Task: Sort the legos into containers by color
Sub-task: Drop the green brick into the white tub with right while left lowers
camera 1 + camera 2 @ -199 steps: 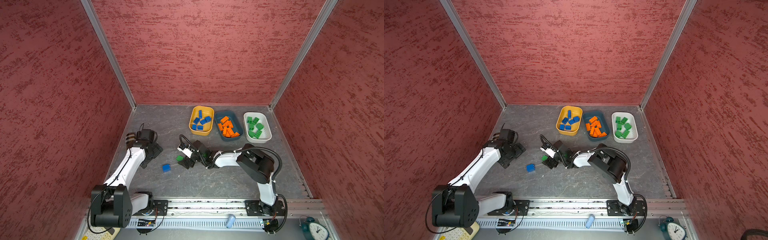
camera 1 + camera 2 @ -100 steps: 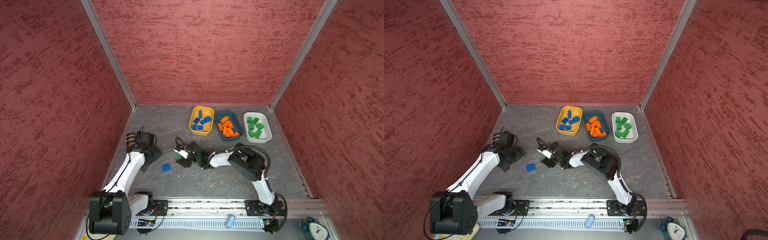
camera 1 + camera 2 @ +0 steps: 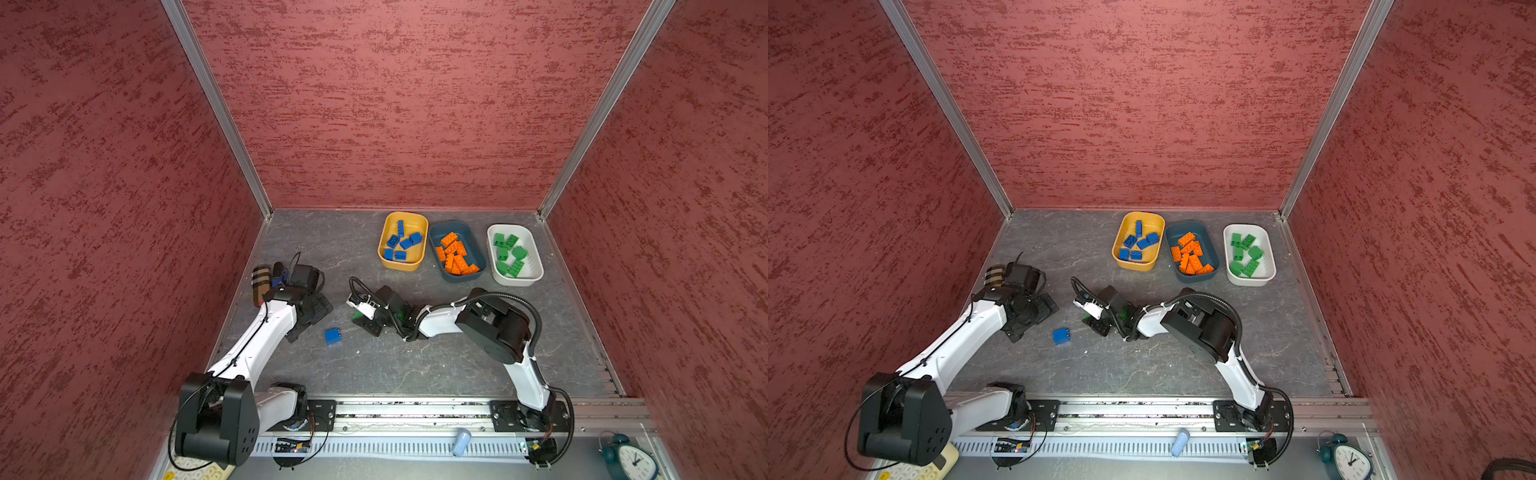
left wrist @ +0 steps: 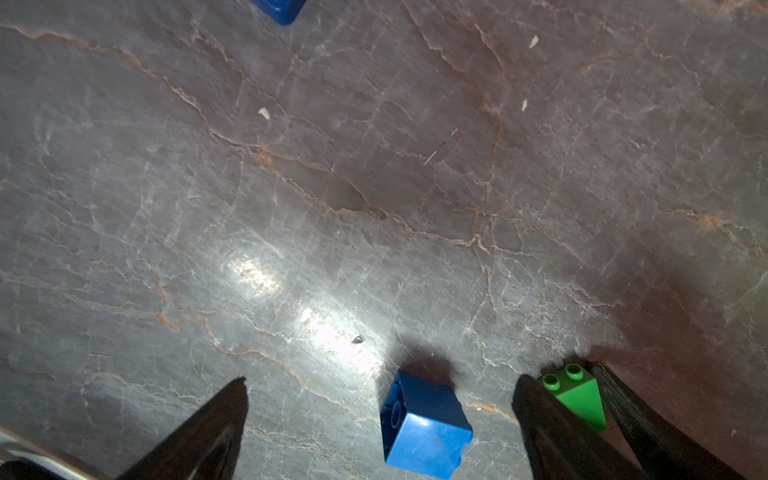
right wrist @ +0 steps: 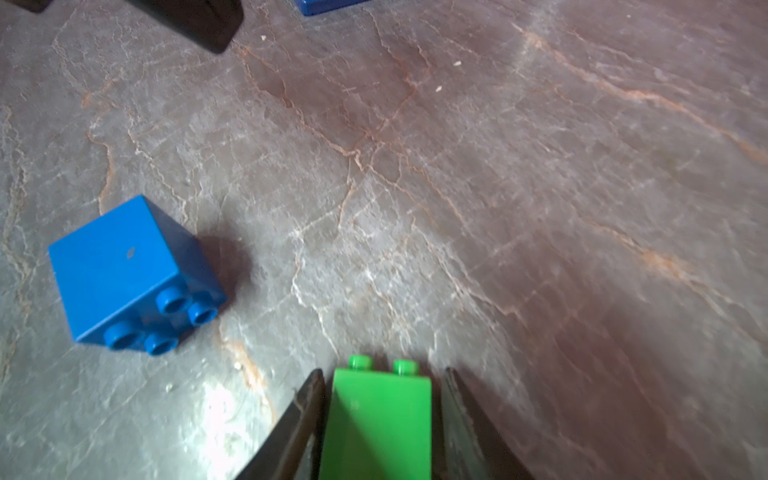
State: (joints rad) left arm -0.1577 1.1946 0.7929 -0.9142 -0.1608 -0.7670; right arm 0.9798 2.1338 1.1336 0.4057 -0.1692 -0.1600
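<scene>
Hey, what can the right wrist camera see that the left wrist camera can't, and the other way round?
Right wrist only: the four studs of the blue brick, and the green brick flanked by both fingers of the right end effector. Whether they pinch it yet is unclear.
Left wrist only: the blue brick's hollow underside, and the left end effector with its fingers wide apart.
Both: the blue brick tipped on its side on the grey stone-patterned table, with the green brick nearby.
</scene>
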